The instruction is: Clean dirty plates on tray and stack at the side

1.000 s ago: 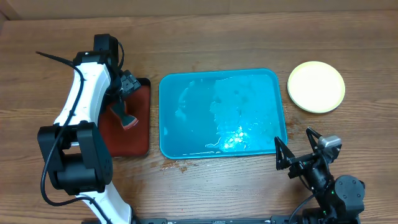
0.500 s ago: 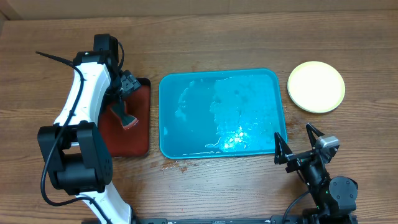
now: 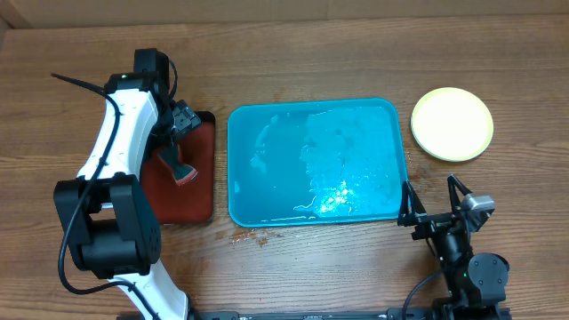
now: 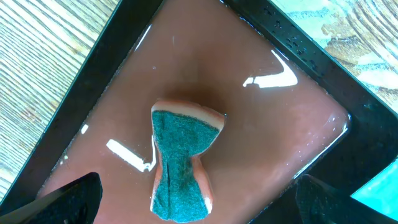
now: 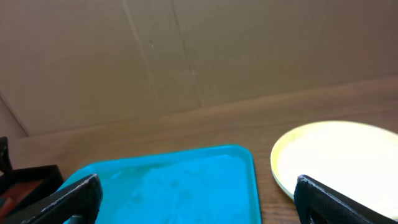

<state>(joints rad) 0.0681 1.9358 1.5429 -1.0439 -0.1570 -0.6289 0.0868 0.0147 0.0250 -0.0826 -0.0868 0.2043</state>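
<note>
Glossy wet plastic tray [image 3: 267,191], wood-grain table [image 3: 356,53], rough-topped sponge [image 4: 181,163]

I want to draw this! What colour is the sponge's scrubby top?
Teal green, with a pinkish edge; the sponge shows best in the left wrist view.

A bright blue rectangular tray [image 3: 267,178], round-cornered and raised-rimmed, is seen lying flat with its floor wet and glistening, and a round yellow-green rimmed, pale-centred plate [image 3: 452,124] is set flat just beside its right edge, apart.

Tray [image 3: 267,178] bright blue | plate [image 3: 452,124] yellow-green rim, pale centre | small tray [image 3: 197,191] dark red, black rim | sponge [image 4: 180,155] green | table [image 3: 356,53] brown woodgrain
</note>
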